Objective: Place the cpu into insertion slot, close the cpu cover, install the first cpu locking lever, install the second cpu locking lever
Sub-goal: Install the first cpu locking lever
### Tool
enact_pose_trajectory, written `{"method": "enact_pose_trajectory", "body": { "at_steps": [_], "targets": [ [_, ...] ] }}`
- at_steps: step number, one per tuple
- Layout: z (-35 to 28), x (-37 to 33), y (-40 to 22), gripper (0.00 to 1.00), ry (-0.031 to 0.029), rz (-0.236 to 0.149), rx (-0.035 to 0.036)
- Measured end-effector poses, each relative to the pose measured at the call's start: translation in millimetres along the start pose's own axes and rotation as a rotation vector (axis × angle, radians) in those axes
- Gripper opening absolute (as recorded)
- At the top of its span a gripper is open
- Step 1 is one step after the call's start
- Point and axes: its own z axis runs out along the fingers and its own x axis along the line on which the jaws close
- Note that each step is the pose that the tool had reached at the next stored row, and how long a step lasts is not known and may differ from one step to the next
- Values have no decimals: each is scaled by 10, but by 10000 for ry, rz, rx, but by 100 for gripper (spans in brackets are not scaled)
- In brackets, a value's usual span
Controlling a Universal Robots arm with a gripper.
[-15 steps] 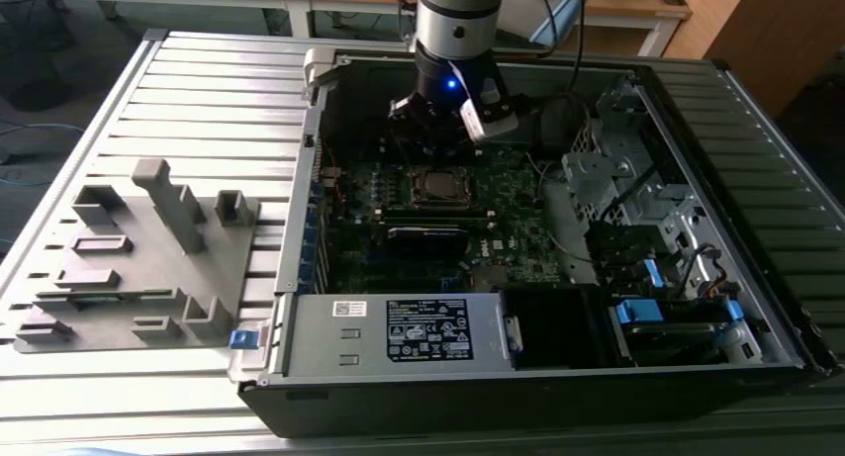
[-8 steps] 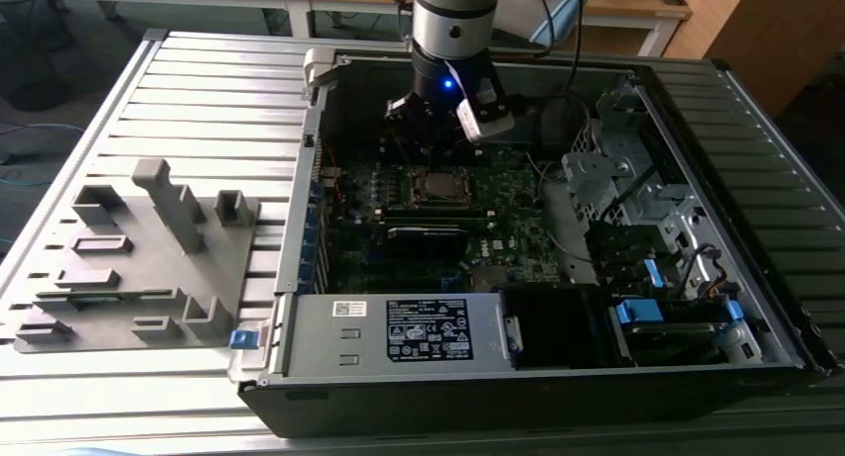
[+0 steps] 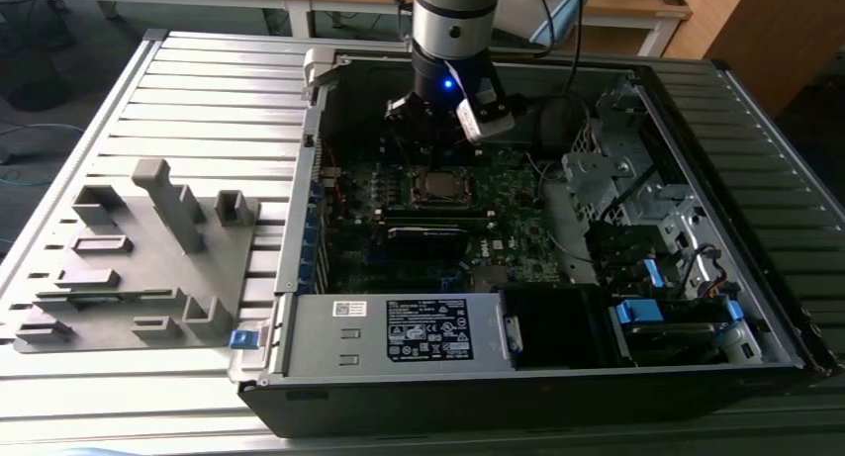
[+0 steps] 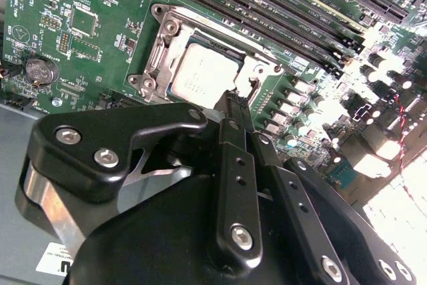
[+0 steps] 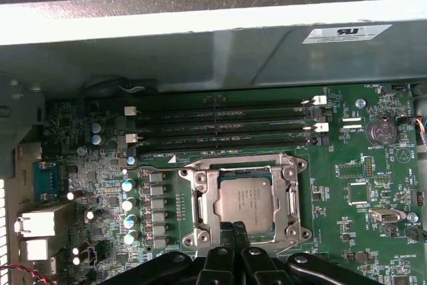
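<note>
Where one cpu (image 5: 245,208) sits, one end effector (image 5: 233,229), closed

The arm (image 3: 456,16) is held upright with its wrist turned straight down. The end effector (image 3: 425,149) is carried beneath it; in both wrist views its black fingers (image 4: 233,158) (image 5: 225,238) are seen pressed together, tip against tip.
</note>
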Motion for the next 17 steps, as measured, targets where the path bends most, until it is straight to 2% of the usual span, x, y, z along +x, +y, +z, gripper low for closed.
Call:
{"method": "enact_pose_trajectory", "body": {
  "at_steps": [1,5,10,13,17],
  "targets": [
    [21,84,-8,11,-1,-2,1],
    [20,95,-8,11,0,-2,1],
    [-28,94,-6,11,-1,-2,1],
    [-30,94,-6,11,-2,-2,-1],
    [-30,165,-12,11,-17,-2,-1]
  ]
}}
